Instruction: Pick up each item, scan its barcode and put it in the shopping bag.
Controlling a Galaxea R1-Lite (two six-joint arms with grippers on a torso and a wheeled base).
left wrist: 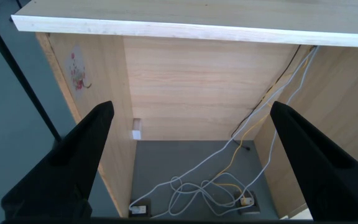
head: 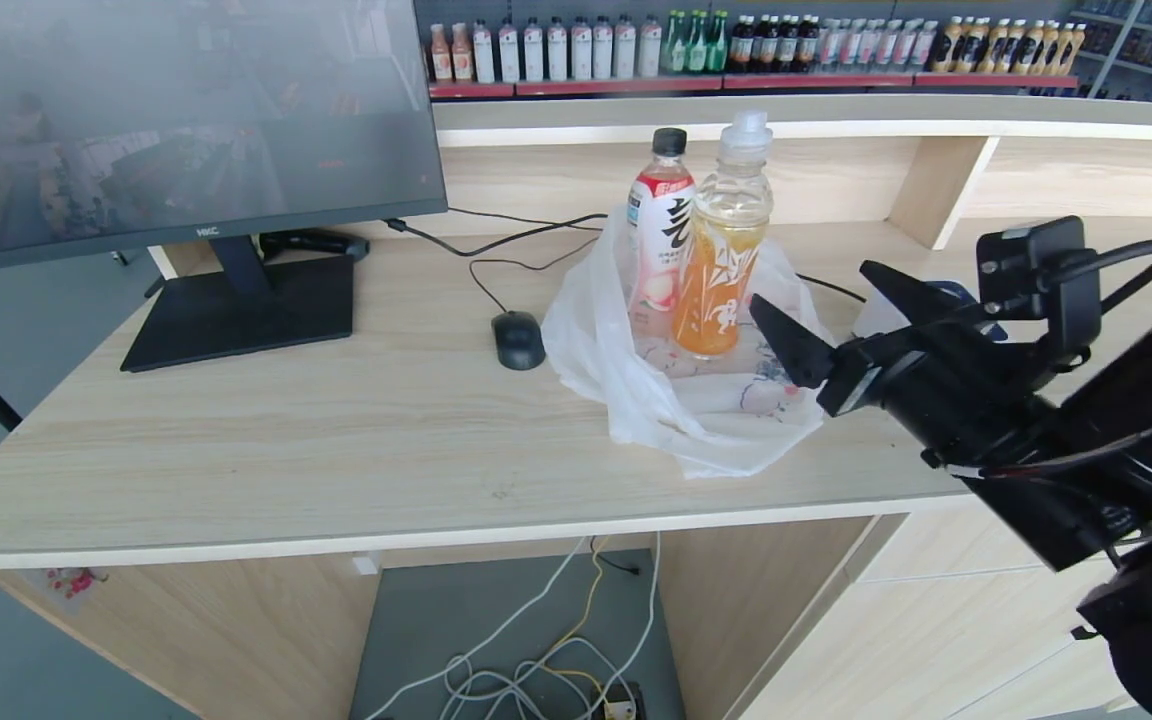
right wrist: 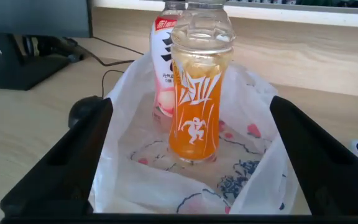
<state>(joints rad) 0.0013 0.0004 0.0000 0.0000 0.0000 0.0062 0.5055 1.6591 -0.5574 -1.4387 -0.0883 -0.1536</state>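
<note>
A white plastic shopping bag [head: 636, 390] lies open on the wooden counter [head: 286, 430]. Two bottles stand upright inside it: an orange drink bottle [head: 721, 270] with a clear cap and, just behind it, a pink-and-white bottle [head: 658, 230] with a black cap. My right gripper [head: 811, 285] hovers open at the bag's right side, fingers pointing at the bottles, holding nothing. In the right wrist view the orange bottle [right wrist: 197, 106] stands ahead of the open right gripper [right wrist: 188, 168], with the pink bottle [right wrist: 165, 68] and the bag [right wrist: 135, 168] around it. My left gripper [left wrist: 191, 158] is open in front of the counter's front edge.
A monitor [head: 176, 120] on a black stand fills the back left, and a black mouse [head: 518, 339] lies left of the bag. A blue-and-white object [head: 956, 292] sits behind my right gripper. A raised ledge [head: 836, 110] borders the back. Cables [left wrist: 216, 186] lie under the counter.
</note>
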